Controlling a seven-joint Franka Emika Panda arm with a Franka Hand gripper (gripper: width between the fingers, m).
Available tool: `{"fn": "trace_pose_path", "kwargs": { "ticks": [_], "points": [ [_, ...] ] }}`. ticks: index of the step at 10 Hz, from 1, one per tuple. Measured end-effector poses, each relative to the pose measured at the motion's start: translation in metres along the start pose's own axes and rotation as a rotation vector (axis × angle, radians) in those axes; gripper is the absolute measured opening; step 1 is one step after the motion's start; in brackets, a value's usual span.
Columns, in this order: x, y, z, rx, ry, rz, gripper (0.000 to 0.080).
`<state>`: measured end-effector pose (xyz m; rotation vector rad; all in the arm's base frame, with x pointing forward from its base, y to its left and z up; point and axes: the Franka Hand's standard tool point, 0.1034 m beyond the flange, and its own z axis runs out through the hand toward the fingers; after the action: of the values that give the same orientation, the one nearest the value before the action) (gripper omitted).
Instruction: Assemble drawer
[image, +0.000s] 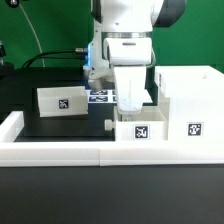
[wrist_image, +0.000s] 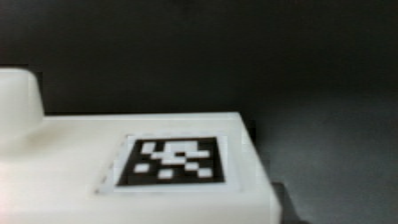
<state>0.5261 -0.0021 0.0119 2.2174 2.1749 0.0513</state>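
A small white tray (image: 140, 127) with a square marker stands at the front, touching the left side of the large white box housing (image: 190, 100). My gripper (image: 133, 100) is straight above the tray's left end, down at its left wall. Its fingertips are hidden, so I cannot tell whether it grips the tray. A second small tray (image: 62, 100) stands apart towards the exterior view's left. The wrist view shows a white tray face (wrist_image: 71, 150) with its marker (wrist_image: 173, 160) very close, and dark table behind it.
Long white border rails (image: 60, 148) run along the front and at the exterior view's left. The marker board (image: 101, 97) lies flat behind the gripper. Cables and dark equipment stand at the back.
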Motion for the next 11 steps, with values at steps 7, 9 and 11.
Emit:
{"fn": "trace_pose_path", "kwargs": {
  "ticks": [7,9,11],
  "points": [
    [-0.0005,-0.0003,0.0003,-0.003,-0.008,-0.003,0.0044],
    [0.0004,-0.0013,0.0006,-0.002,-0.027,-0.046,0.0044],
    [-0.0009,-0.0023,0.0015,-0.005,-0.026,-0.042,0.0044]
  ]
}}
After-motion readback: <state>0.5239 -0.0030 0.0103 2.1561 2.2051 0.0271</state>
